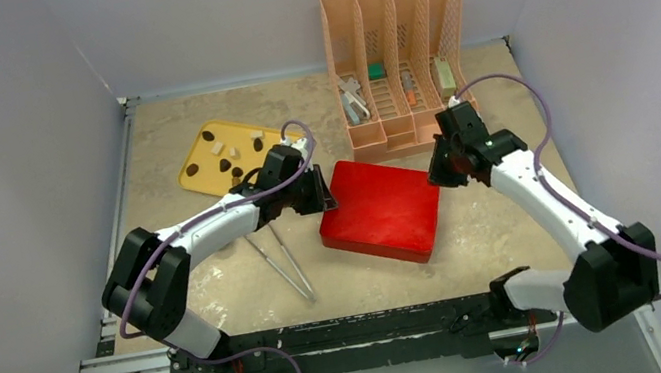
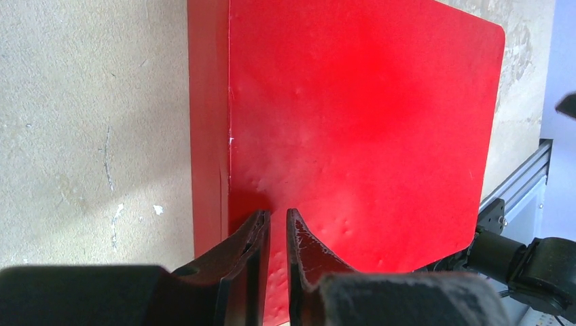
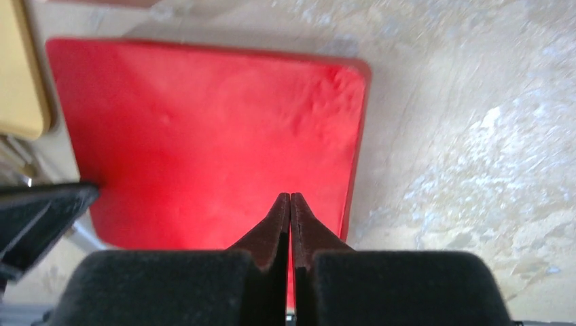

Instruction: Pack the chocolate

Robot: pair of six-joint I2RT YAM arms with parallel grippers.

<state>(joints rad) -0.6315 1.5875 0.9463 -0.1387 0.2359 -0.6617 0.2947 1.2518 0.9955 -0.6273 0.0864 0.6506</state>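
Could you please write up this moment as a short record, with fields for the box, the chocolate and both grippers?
red box: closed, centre of table
chocolate: loose pieces on the yellow tray, far left
left gripper: jaws slightly open, over the box's left edge
right gripper: jaws shut, over the box's right side
tongs: lying on the table, left of the box
organiser: at the back, behind the box

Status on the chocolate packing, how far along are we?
Done: nothing packed that shows. The chocolate lies loose on the yellow tray, and the red box looks closed. In hand: left pincer and right pincer, the left slightly open, the right shut, sit at opposite edges of the box, holding nothing visible. Left: open the box and move every piece in; the tweezers lie unused nearby.
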